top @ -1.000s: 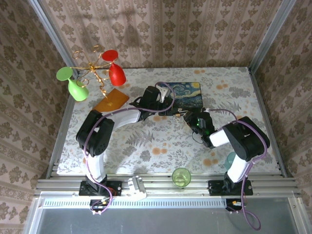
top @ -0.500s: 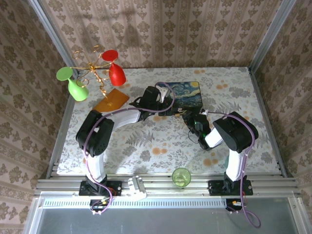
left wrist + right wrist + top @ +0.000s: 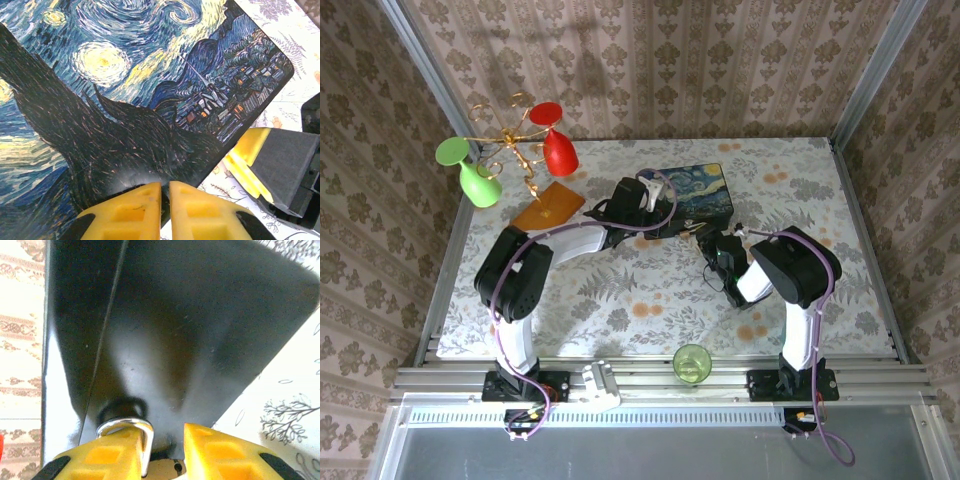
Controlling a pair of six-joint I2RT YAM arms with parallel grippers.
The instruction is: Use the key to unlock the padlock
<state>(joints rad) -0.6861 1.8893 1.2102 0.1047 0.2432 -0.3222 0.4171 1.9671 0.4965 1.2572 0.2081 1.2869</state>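
Right gripper (image 3: 167, 437): the yellow fingers stand part way apart, straddling the padlock (image 3: 146, 450). Its silver shackle arches against the dark side wall of the painted box (image 3: 200, 340). One leg of the shackle runs along the inner edge of the finger on the left of that view. A scrap of brass body shows low between the fingers, cut off by the frame's bottom edge. We cannot tell whether the fingers actually press on the body.

Left gripper (image 3: 165, 192): the fingers are drawn almost together, with only a thin dark slit between the tips. They sit at the near edge of the box's swirling blue-and-yellow lid. We cannot tell whether the key sits in that slit.

The left wrist view also catches one of the right gripper's fingers (image 3: 287, 160), black pad on yellow, just beside the box's right near corner over the flowered table (image 3: 300, 75). The right wrist view gives the lock and the box wall and none of the lid.

From the top view we note both arms reaching in to meet at the near edge of the box, which lies toward the far middle of the table. There the fingertips merge with dark wrist housings and cable, and the padlock is too small to pick out.
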